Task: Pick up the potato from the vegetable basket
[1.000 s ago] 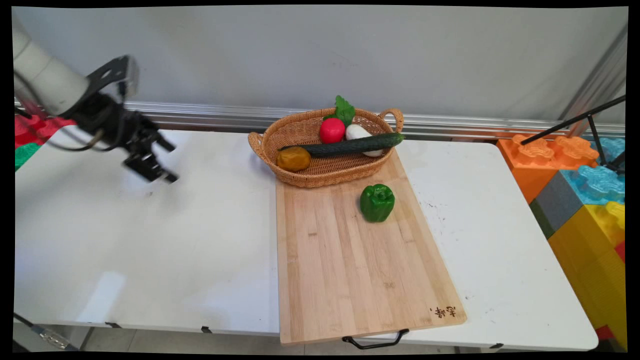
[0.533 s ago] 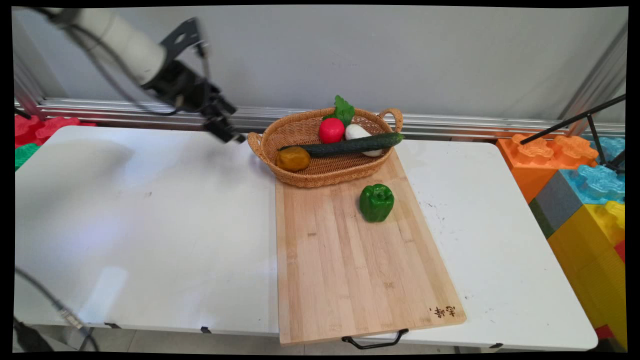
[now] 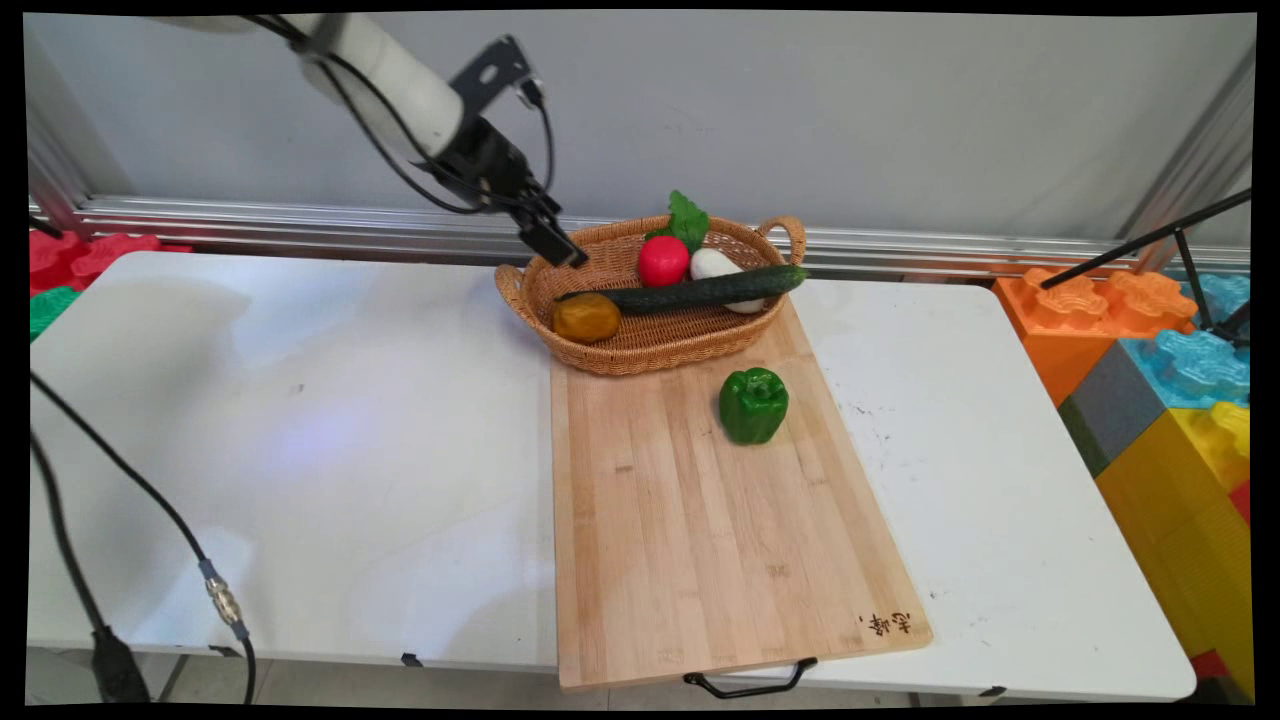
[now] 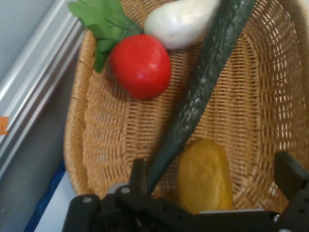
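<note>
The arm reaches in from the upper left, and the gripper (image 3: 560,250) hangs over the left end of the basket (image 3: 600,355), above the rim by the left handle. In the hand view the claw (image 4: 212,181) is spread wide, one finger (image 4: 138,175) on the left and the other finger (image 4: 289,175) far out on the right, and nothing sits between them in their grip. They hold nothing and touch nothing.

Straight below the open claw lies the brownish-yellow potato (image 4: 205,176), on the woven floor of the basket (image 4: 106,135). Just beside it runs the long dark cucumber (image 4: 203,82), slanting across the basket, its near end close to the left finger. Further along sit the red radish (image 4: 141,65) with its green leaves (image 4: 101,21) and a white vegetable (image 4: 181,21), which the cucumber crosses.

From the main view, the potato (image 3: 587,317) is at the basket's left front, the cucumber (image 3: 700,290) stretches from there to the right rim and pokes out over it, and the radish (image 3: 664,261) and the white vegetable (image 3: 715,265) rest at the back. The basket stands on the far end of a wooden cutting board (image 3: 700,540), which lies on the white table (image 3: 300,450). A green pepper (image 3: 753,404) sits on the board just in front of the basket, apart from the gripper. Coloured toy blocks (image 3: 1170,390) stand off the table's right side.
</note>
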Motion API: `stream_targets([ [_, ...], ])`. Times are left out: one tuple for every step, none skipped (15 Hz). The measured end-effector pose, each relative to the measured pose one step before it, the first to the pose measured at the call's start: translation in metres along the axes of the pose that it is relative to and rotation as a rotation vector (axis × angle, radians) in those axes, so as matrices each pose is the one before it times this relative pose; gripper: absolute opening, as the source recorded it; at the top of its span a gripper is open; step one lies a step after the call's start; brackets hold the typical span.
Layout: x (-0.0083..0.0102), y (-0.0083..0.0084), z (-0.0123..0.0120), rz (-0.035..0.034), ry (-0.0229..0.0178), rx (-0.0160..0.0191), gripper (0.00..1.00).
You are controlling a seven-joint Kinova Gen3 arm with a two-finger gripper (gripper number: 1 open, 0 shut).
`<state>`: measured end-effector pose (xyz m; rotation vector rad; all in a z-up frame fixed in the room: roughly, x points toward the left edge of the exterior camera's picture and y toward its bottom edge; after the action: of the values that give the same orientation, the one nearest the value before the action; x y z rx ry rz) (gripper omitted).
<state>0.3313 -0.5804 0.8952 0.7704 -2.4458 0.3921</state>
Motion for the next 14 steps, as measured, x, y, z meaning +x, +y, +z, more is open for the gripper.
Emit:
stream_targets([
  [0.00043,-0.00274,0.01149,-0.00383,0.00144,-0.00981,1.00],
  [-0.00041,-0.00379,0.01522,-0.00307,0.00040,-0.01338,1.00],
  [-0.00072,-0.00261,0.00876,-0.00201,0.00059,-0.00701,1.00],
  [-0.00173,-0.00423,0.01386,-0.00205,-0.00043,-0.01153,1.00],
  [-0.00177,-0.00349,0.01065,-0.00213,-0.00153,-0.00947,1.00],
  [-0.00147,-0.00298,0.00832,-0.00205,-0.00239,-0.00729,1.00],
  [-0.00193,-0.00305,0.00895,-0.00370,-0.00463,-0.00924,1.00],
  [-0.00214,-0.00235,0.00626,-0.00530,-0.00505,-0.00786,1.00],
  [-0.00222,-0.00176,0.00643,-0.00769,-0.00697,-0.01118,1.00],
  [-0.00155,-0.00120,0.00464,-0.00672,-0.00644,-0.00974,1.00],
  [-0.00219,-0.00122,0.00425,-0.00723,-0.00835,-0.00955,1.00],
  [-0.00156,-0.00104,0.00339,-0.00441,-0.00790,-0.00783,1.00],
  [-0.00122,-0.00102,0.00248,-0.00294,-0.00623,-0.00487,1.00],
  [-0.00154,-0.00123,0.00269,-0.00397,-0.00648,-0.00487,1.00],
])
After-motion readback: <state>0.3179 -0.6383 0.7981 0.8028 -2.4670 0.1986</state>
